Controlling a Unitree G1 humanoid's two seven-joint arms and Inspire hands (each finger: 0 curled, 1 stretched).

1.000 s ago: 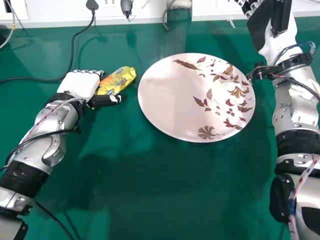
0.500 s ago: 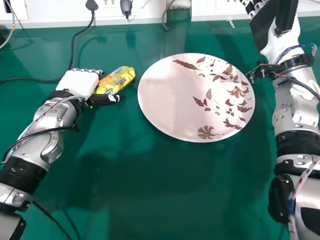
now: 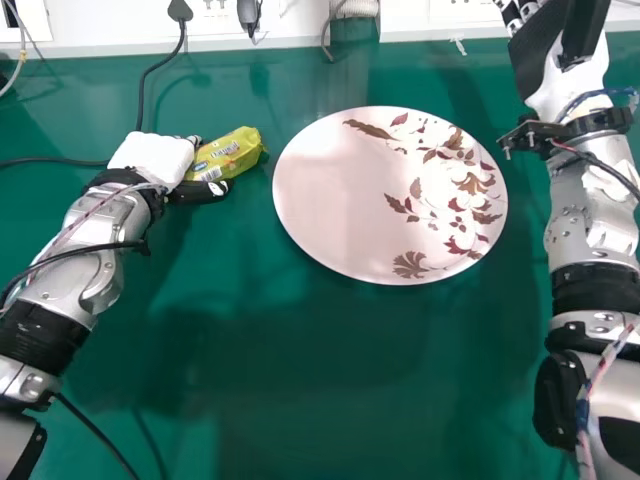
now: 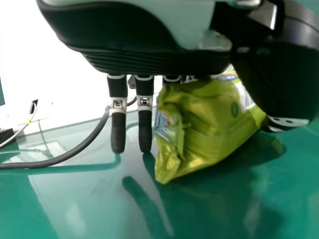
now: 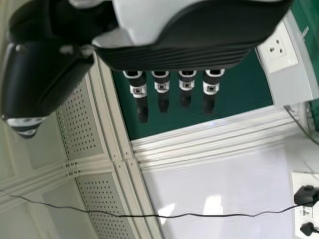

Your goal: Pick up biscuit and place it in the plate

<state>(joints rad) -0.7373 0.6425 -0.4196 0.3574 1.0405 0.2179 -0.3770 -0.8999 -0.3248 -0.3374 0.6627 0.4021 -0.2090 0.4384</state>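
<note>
Green worktop (image 3: 320, 390), white wall behind. Head view: your L hand (image 3: 152, 158) has the biscuit pkt (image 3: 226, 156) gripped, left of the plate (image 3: 335, 205); R hand (image 3: 570, 90) is beyond plate's far-right side. L wrist view: pkt's btwn thumb & fingers. R wrist view: R hand (image 5: 194, 35) released, fingers straight, w/ nothing held.

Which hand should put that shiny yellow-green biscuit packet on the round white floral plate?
Probably the left hand: it has the packet between thumb and fingers, near the plate. The right hand holds nothing.
</note>
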